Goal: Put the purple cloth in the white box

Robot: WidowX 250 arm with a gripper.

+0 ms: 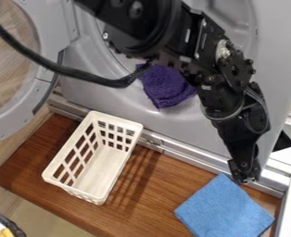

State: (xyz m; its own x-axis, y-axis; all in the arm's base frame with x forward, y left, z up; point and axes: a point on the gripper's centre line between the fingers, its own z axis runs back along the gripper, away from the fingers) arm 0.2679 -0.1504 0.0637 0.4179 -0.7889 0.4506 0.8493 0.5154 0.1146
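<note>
You can't tell whether the jaws of your gripper are apart or together; they point down by the top corner of the blue cloth. Behind your arm stands a grey laundry machine, its round door open at the left. Along its foot runs the brown wooden table, carrying the white lattice-sided box left of centre and the blue cloth to the right. Your purple cloth lies crumpled in the machine's round recess, partly behind the arm, outside the box.
</note>
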